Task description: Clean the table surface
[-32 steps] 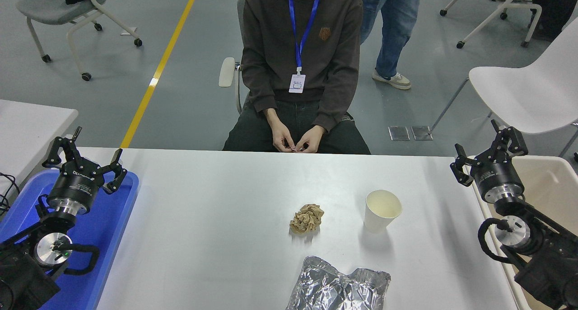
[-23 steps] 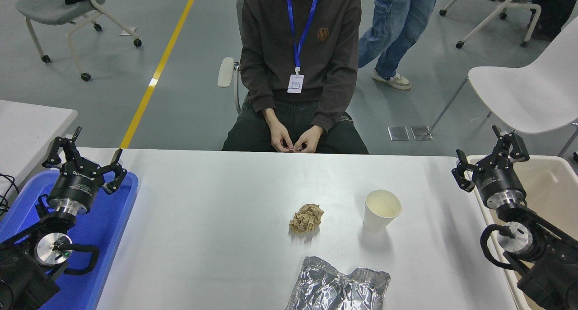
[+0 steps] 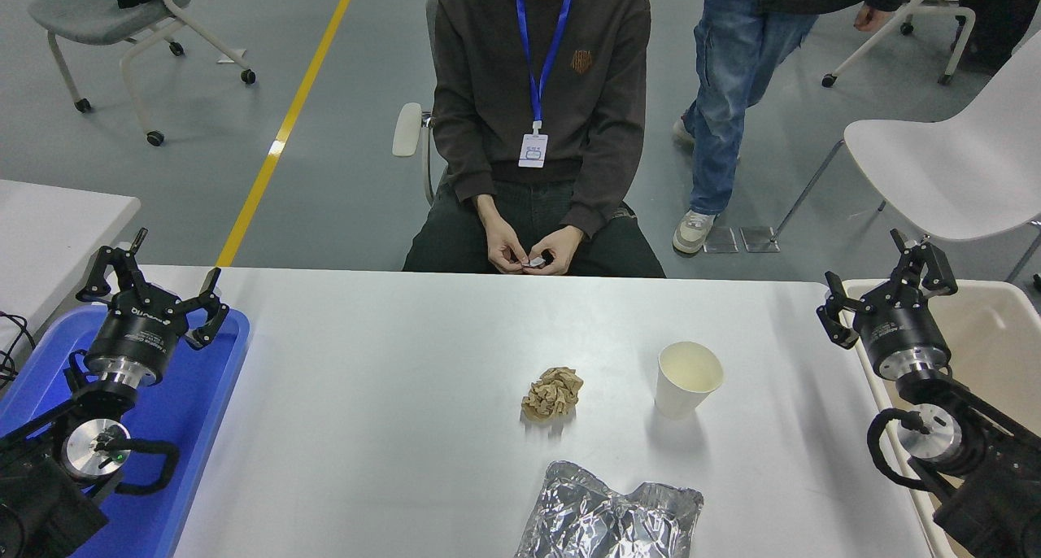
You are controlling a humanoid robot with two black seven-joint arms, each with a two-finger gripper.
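Observation:
The white table surface (image 3: 390,428) spans the middle of the head view. On it lie a crumpled brown paper ball (image 3: 553,392), an upright white paper cup (image 3: 687,378) to its right, and a crinkled silver foil bag (image 3: 610,516) at the near edge. My right gripper (image 3: 882,285) hangs open and empty at the table's right edge, over the rim of a beige bin, well right of the cup. My left gripper (image 3: 154,280) is parked open over the blue tray at the lower left.
A blue plastic tray (image 3: 199,411) lies along the table's left side, a beige bin (image 3: 988,338) along its right. A smaller white tabletop (image 3: 49,233) stands at far left. A seated person's hands (image 3: 529,253) rest just past the far edge. Another person walks behind; chairs stand around.
My right gripper has drifted slightly right and away from the table, toward the bin. The walking person has stepped closer. The objects on the table have not moved.

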